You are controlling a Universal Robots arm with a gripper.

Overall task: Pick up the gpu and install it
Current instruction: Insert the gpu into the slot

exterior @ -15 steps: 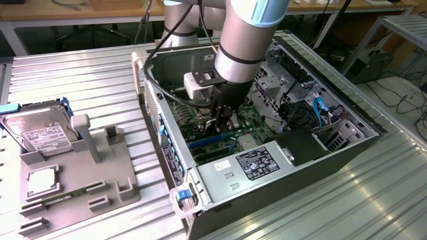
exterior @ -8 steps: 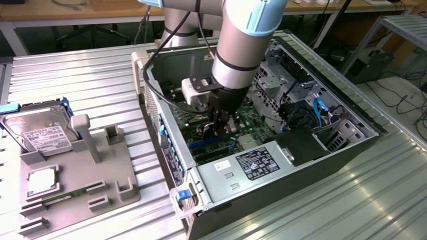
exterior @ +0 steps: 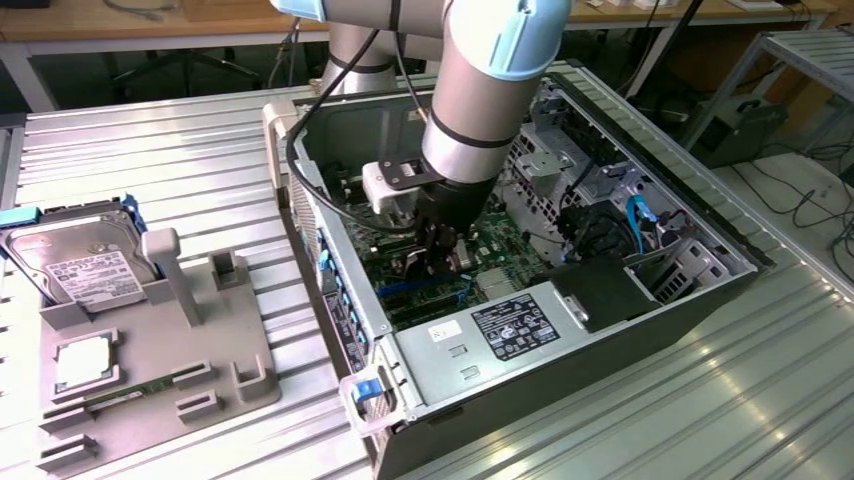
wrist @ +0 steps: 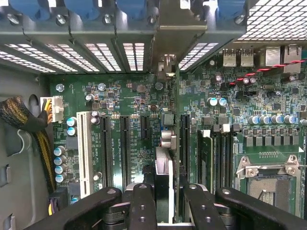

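**One card going edge-on into the open case**

One thin green gpu card (wrist: 163, 184) is standing on edge between the two black fingers (wrist: 143, 206) of the single pincer (wrist: 165, 211), which is pinching it from both flat sides. Its silver bracket (wrist: 165, 67) is sitting against the slotted rear wall of the one open black computer case (exterior: 694, 300). The green motherboard (wrist: 124, 100) is offering one white slot (wrist: 85, 153) and several black ones (wrist: 123, 143) beside the card, closely spaced. On the ribbed metal table (exterior: 160, 180), well apart at the exterior view's left, one grey parts holder (exterior: 147, 350) is carrying one silver hard drive (exterior: 80, 265).
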